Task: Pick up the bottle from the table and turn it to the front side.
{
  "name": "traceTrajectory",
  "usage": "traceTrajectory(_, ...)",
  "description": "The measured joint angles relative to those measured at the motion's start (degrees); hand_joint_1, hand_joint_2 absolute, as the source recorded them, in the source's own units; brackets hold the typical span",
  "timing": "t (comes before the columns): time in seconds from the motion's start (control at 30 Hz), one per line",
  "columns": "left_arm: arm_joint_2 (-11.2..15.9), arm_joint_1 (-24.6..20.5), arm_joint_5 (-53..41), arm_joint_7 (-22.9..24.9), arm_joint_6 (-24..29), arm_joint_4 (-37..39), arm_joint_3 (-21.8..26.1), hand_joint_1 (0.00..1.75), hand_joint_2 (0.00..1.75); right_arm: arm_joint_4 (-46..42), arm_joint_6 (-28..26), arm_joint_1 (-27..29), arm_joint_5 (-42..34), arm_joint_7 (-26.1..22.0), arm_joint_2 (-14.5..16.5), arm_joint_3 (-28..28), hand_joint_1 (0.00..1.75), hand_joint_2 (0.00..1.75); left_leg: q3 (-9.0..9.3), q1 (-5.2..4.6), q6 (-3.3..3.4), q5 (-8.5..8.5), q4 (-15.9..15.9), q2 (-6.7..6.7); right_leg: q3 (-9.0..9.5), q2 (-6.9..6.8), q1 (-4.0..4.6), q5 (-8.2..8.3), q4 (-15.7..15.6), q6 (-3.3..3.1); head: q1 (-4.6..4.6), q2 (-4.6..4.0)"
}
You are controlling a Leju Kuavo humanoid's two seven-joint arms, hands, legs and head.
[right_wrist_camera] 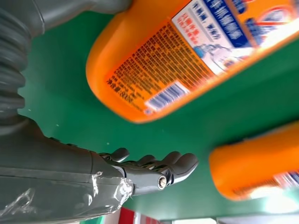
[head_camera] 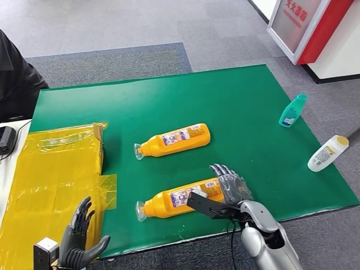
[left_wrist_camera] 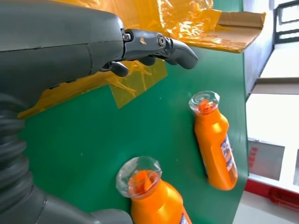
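A green desk [head_camera: 238, 95] carries two orange bottles lying on their sides, each with a clear cap pointing toward the yellow plastic sheet [head_camera: 46, 180] that covers the desk's left end.

The near bottle [head_camera: 178, 199] lies close to the desk's front edge, label facing up. The robot's right hand [head_camera: 229, 185] rests at the base end of this bottle, fingers spread and reaching over the green surface just past it. From the head view the hand seems to touch the bottle's base, though whether it grips it is hard to tell; in the right wrist view the fingers [right_wrist_camera: 169, 165] lie open and apart from the near bottle [right_wrist_camera: 183, 56], holding nothing, with small printed text and a barcode showing on that bottle.

The far bottle [head_camera: 176, 139] lies beyond the near bottle, toward the middle of the desk and roughly parallel to it, well apart from either hand.

The left hand [head_camera: 80, 239] hovers at the desk's front corner, over the edge of the yellow plastic sheet, left of the near bottle's cap. Its fingers are open and spread, holding nothing.

A cardboard box flap [head_camera: 98, 135] sticks out of the yellow sheet, left of the far bottle's cap. A small teal bottle [head_camera: 293, 110] lies near the desk's right edge, and a white bottle with a yellow cap [head_camera: 328, 153] is at that edge on the green desk.
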Motion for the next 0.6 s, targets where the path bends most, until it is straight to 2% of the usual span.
traceTrajectory(0.33,2.6,-0.8,1.0,-0.2,1.1,2.2,-3.6,0.00,1.75,6.3,0.5,-2.8,0.1,0.4,-1.3,0.5,0.00,1.75,-0.02,0.00,0.00,0.00,0.0,0.00,-0.02,0.01,0.00,0.00,0.0,0.00,0.00,0.00)
traceTrajectory(0.47,3.6,-1.1,2.6,-0.3,2.2,2.9,-4.9,0.00,1.75,7.9,2.7,-3.8,-0.8,1.3,-2.1,0.9,0.03,1.75,-0.02,0.00,0.00,0.00,0.0,0.00,-0.04,0.01,0.00,0.00,0.0,0.00,0.01,0.00)
traceTrajectory(0.5,4.0,-1.3,3.2,-0.3,2.5,3.2,-5.5,0.00,1.75,8.6,3.2,-4.3,-1.3,1.4,-2.4,1.1,0.29,1.75,-0.01,0.00,0.00,0.00,0.0,0.00,-0.03,0.01,0.00,0.00,0.0,0.00,0.01,0.00)
traceTrajectory(0.6,5.0,-1.6,4.3,-0.6,3.3,4.1,-7.0,0.00,1.75,10.6,3.9,-5.6,-2.2,1.1,-3.4,1.6,1.57,1.75,0.03,0.00,0.00,0.00,0.0,0.00,-0.02,0.01,0.00,0.00,0.0,0.00,0.00,0.00)
